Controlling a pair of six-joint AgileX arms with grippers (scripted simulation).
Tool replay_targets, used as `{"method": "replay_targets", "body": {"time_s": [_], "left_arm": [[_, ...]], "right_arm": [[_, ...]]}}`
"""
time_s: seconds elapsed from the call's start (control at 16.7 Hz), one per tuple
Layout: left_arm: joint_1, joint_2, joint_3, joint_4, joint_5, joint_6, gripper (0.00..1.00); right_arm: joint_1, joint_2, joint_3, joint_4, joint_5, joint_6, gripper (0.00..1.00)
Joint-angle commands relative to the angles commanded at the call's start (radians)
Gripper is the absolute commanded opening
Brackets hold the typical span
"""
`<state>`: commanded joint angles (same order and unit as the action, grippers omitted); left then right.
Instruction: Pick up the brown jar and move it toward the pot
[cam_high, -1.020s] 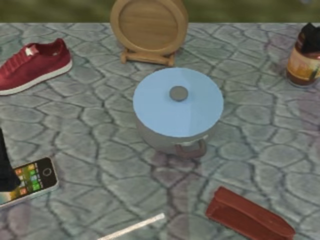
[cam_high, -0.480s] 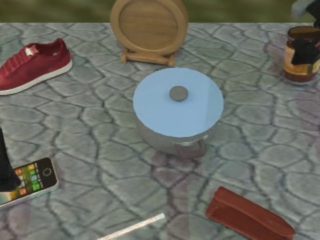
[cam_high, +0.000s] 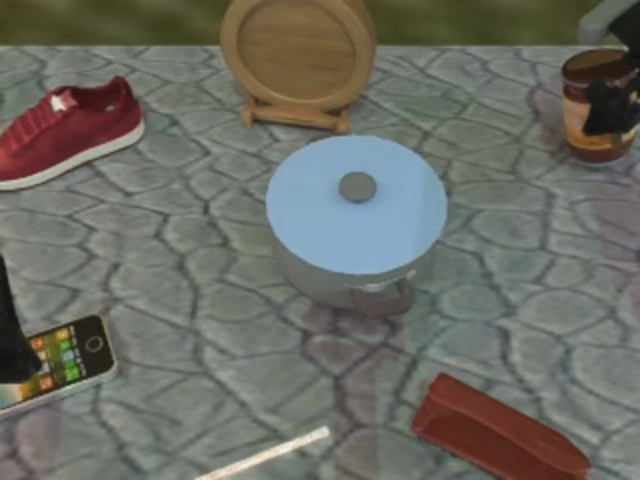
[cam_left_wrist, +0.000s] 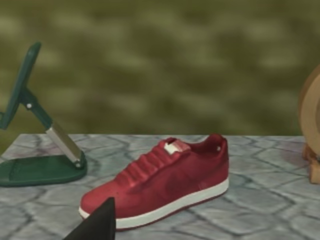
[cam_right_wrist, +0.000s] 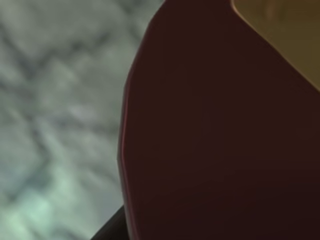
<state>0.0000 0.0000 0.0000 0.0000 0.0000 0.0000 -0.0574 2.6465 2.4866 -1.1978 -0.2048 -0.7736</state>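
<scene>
Counter (cam_high: 520, 270), stone-patterned, contents listed left to right.

Far left, near edge: left end effector (cam_high: 10, 335), parked over a phone (cam_high: 62, 362); only a dark tip shows, so whether its fingers are spread or pressed together cannot be told.

Left, far side: red shoe (cam_high: 68, 128). The left wrist view shows a green stand (cam_left_wrist: 30, 150) beyond it.

Near edge, left of centre: a pale strip (cam_high: 265, 455), lying flat.

Centre, far edge: round wooden plate (cam_high: 297, 50) upright on its stand.

Centre: pot (cam_high: 355, 215), blue lid on, knob at the middle, side handle toward the near edge.

Near right: flat red-brown case (cam_high: 495, 428).

Far right corner: jar (cam_high: 590, 105), upright, long axis vertical, well apart from the pot. It appears raised just off the counter, though that is hard to confirm.

Same spot: right end effector (cam_high: 612, 100), dark fingers on the jar's right side, apparently pinching it. The right wrist view is filled by the jar's brown wall (cam_right_wrist: 220, 135) with a corner of label.

Judgement: the right arm is the nearer one by far. The pot lies left of the jar and nearer, so the carry runs leftward and toward the near edge.
</scene>
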Motion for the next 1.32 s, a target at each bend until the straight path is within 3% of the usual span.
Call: {"method": "replay_targets", "body": {"time_s": [0.48, 1.32], "left_arm": [[0.0, 0.0, 0.0, 0.0, 0.0, 0.0, 1.0], [0.0, 0.0, 0.0, 0.0, 0.0, 0.0, 1.0]], "right_arm": [[0.0, 0.0, 0.0, 0.0, 0.0, 0.0, 0.02], [-0.004, -0.074, -0.079, -0.005, -0.001, 0.001, 0.0]]}}
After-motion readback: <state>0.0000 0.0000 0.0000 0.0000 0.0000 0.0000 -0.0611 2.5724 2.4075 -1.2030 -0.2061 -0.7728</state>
